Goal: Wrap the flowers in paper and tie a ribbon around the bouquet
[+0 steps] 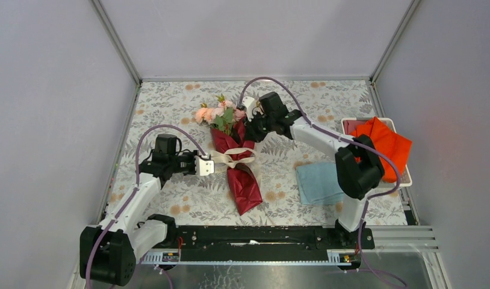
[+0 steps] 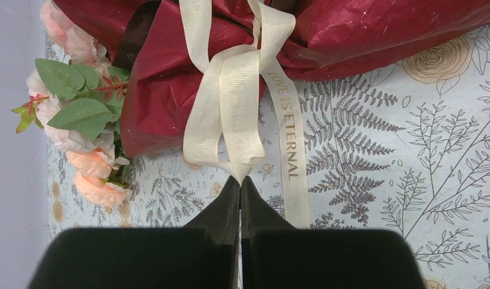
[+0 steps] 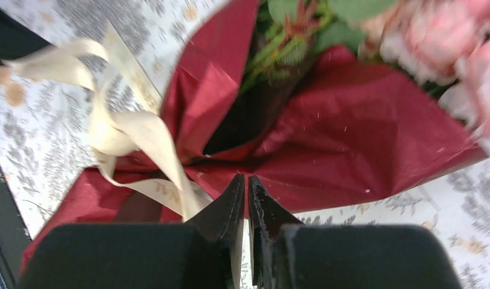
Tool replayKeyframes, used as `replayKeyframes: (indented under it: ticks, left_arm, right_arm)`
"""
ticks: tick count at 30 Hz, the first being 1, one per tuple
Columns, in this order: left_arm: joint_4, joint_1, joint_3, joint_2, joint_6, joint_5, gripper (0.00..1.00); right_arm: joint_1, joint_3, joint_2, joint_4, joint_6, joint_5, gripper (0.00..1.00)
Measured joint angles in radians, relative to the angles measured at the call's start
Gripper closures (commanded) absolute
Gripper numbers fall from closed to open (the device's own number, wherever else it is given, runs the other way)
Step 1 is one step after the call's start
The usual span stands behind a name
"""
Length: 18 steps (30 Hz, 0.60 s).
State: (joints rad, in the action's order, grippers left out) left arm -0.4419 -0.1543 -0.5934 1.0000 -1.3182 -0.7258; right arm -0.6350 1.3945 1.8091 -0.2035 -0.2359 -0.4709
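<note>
Bouquet: lies flat near the middle of the table (image 1: pixel 327 102), the bouquet (image 1: pixel 238 162) with its wide end toward the far side and its tip toward the arms.
Flowers: the flowers (image 1: pixel 213 113) stick out of the wide end, pink heads and green leaves showing.
Paper: the paper (image 1: pixel 245 188) is rolled into a cone around the stems, with loose flaps at the mouth.
Ribbon: the ribbon (image 2: pixel 230 102) goes around the waist of the cone and looks crossed or knotted there. One printed tail lies free on the table.
Left gripper: the left gripper (image 2: pixel 240 179) has its fingers pressed together on a folded loop of ribbon, just beside the cone.
Right gripper: the right gripper (image 3: pixel 247 180) sits at the edge of the paper near the mouth, fingers almost together. The view is blurred, so I cannot tell whether they pinch anything.
Risk, knot: a one-sided pull from the left could drag the whole bouquet instead of tightening, since nothing clearly anchors the other end.
Risk, paper: a hard tug could crush or tear the thin cone at its waist.
Risk, slip: the smooth loop may slide out of the pinch, and the wrap could loosen.
</note>
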Motion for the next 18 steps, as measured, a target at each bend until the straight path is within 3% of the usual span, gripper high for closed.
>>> replayKeyframes:
  ticks: [8, 18]
  left_arm:
    - [0.000, 0.000, 0.012, -0.010, 0.000, -0.001, 1.00]
    - [0.001, 0.000, 0.013, -0.010, 0.000, -0.002, 1.00]
  right_arm:
    - [0.000, -0.040, 0.064, -0.056, 0.011, 0.057, 0.89]
    - [-0.005, -0.066, 0.064, -0.055, 0.008, -0.163, 0.85]
